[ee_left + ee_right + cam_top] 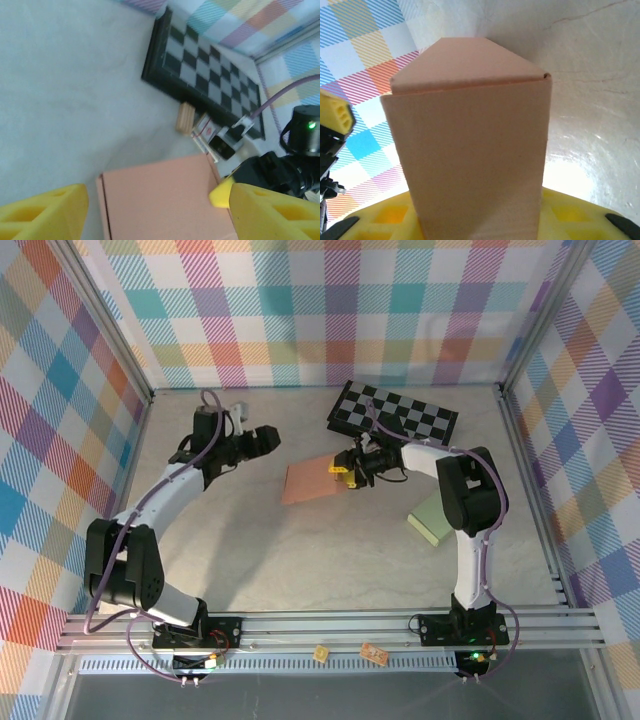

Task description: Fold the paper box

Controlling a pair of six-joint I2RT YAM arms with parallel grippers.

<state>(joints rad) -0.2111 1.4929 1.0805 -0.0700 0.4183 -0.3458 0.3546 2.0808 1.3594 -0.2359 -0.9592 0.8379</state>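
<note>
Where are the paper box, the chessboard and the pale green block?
paper box [312, 481]: top view, middle of its upper face.
chessboard [210, 67]: left wrist view, checkered face near its middle.
pale green block [432, 519]: top view, middle of its upper face.

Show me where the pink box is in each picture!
Top external: the box lies in the middle of the table.
Left wrist: the box is at bottom centre.
Right wrist: the box stands close up, centre.
Shared landmark: the chessboard, beyond it in top and left wrist.
</note>
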